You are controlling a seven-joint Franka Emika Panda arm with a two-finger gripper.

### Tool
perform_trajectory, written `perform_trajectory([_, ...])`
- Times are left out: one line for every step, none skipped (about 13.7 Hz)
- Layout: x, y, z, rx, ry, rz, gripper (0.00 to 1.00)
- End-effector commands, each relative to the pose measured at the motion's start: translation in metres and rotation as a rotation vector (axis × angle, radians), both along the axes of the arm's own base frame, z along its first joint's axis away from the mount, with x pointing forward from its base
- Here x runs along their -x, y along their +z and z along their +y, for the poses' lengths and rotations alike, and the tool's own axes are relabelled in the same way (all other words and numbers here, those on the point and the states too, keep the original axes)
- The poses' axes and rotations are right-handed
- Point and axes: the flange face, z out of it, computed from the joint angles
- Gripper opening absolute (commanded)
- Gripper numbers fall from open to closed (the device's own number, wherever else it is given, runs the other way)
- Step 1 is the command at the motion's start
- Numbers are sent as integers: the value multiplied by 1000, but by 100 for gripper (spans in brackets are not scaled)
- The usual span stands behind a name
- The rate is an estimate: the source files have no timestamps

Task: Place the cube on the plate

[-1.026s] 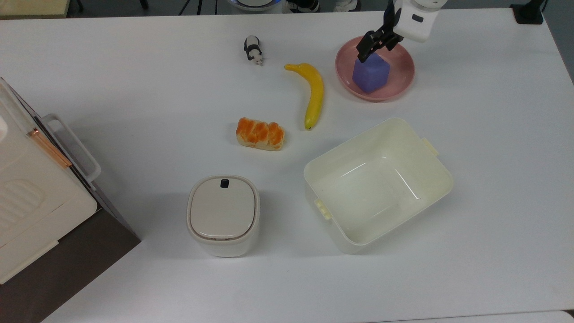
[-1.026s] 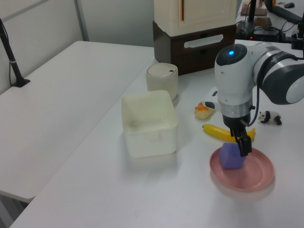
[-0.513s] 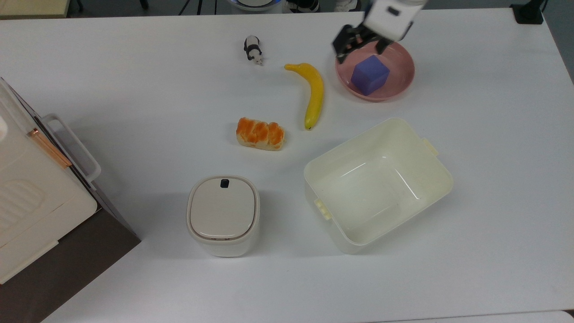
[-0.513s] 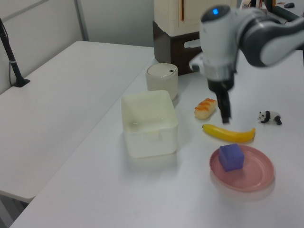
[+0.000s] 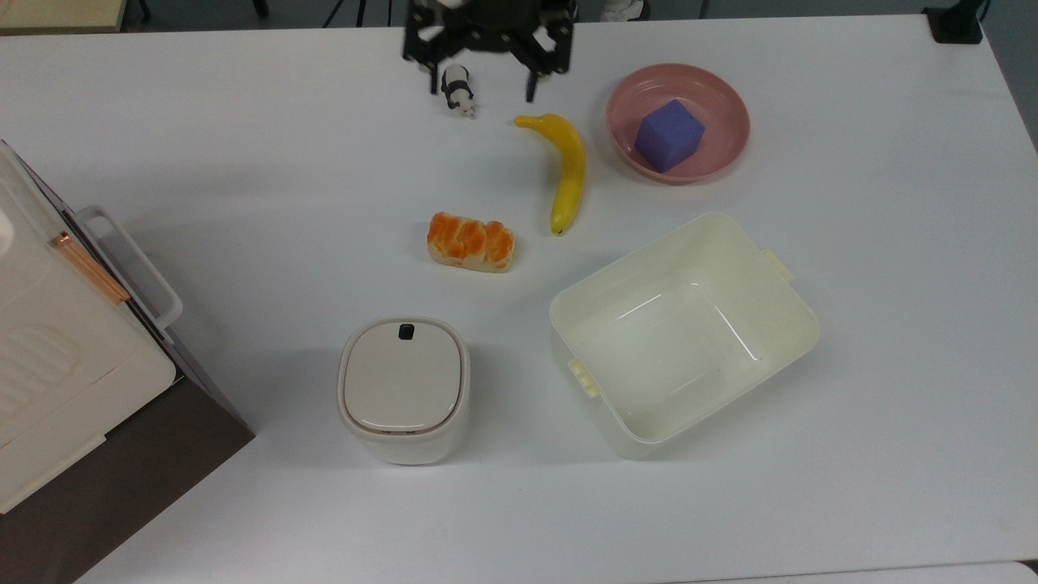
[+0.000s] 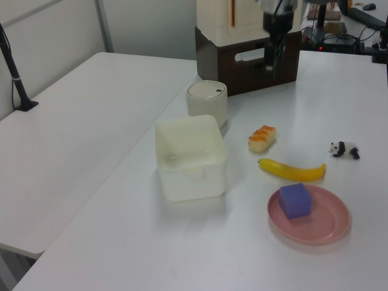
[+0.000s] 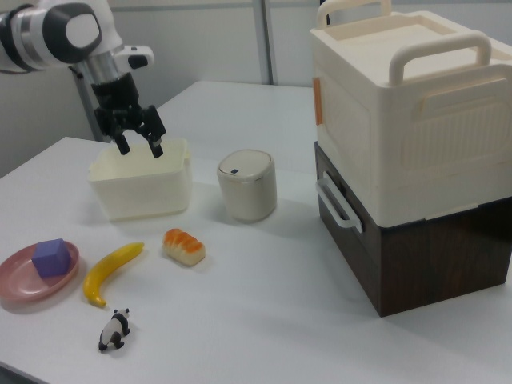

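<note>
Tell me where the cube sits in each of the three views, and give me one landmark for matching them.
Top view: the cube is at the upper right, on the plate.
Left view: the cube is at the lower right, on the plate.
Right view: the cube is at the far left, on the plate.
Shared landmark: the banana lies just beside the plate.

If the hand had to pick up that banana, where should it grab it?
Probably across the thick middle of the banana, coming straight down from above. It lies flat on the table with free space along both long sides, and the middle is its widest part; the ends taper and curve.
</note>
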Motion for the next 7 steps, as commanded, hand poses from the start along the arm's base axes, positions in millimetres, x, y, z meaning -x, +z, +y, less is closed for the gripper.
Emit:
perform_trajectory([26,36,-35,-69,-88,-16,100])
perform_trajectory([31,41,-45,-79,-100,-4,100])
perform_trajectory([36,42,-49,-80,-72,18,100])
perform_trajectory([38,45,-52,-80,-62,17,100])
perform_trajectory([38,45,-54,-80,-64,17,100])
perform_trajectory([37,43,-55,-80,-65,20,100])
perform_trajectory([37,43,-60,-80,-76,18,100])
